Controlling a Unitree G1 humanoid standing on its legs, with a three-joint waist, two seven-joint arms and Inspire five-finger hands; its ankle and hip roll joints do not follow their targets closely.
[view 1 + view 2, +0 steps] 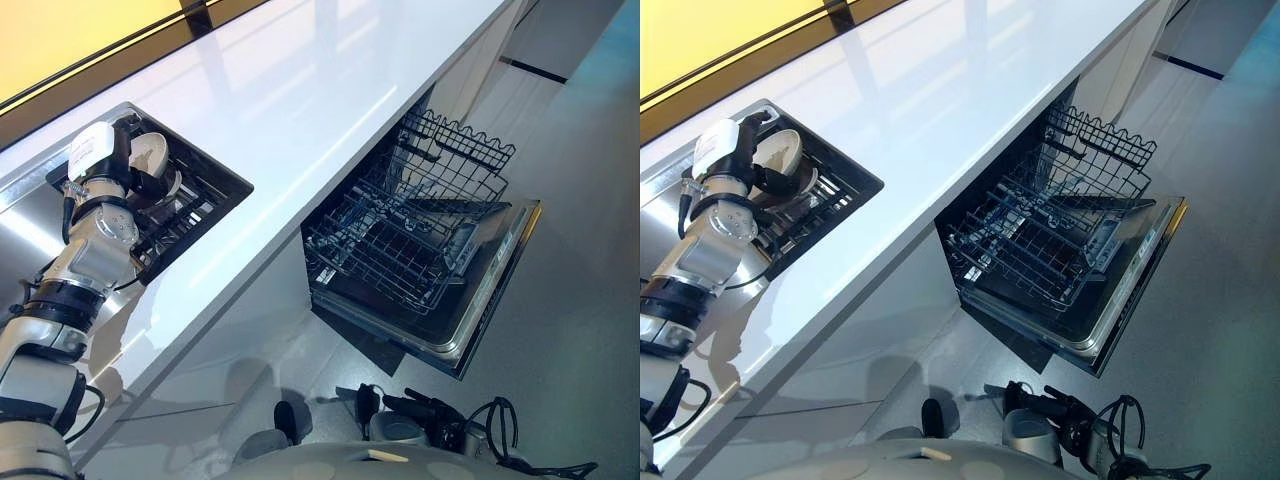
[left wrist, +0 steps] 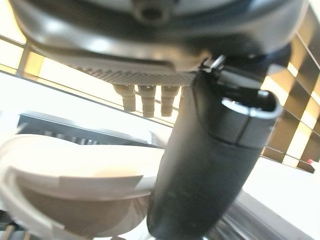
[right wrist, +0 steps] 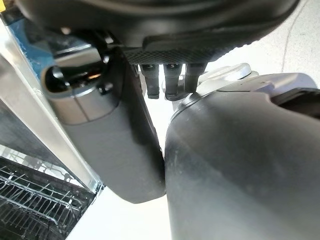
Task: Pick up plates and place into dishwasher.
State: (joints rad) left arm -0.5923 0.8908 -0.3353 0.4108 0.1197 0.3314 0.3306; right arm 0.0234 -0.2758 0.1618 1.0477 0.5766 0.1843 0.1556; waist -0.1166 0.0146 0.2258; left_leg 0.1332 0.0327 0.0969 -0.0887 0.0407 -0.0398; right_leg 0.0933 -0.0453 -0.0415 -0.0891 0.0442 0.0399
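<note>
While my right hand hangs low beside the open dishwasher, fingers relaxed and holding nothing, the dishwasher's dark wire lower rack is pulled out over the dropped door; I can make out no dishes in it. Farther off, on the long white countertop, a black slotted dish rack holds pale round ceramic plates standing on edge. My left hand reaches into that rack, its thumb against 1 plate's rim; whether it grips, I cannot tell.
</note>
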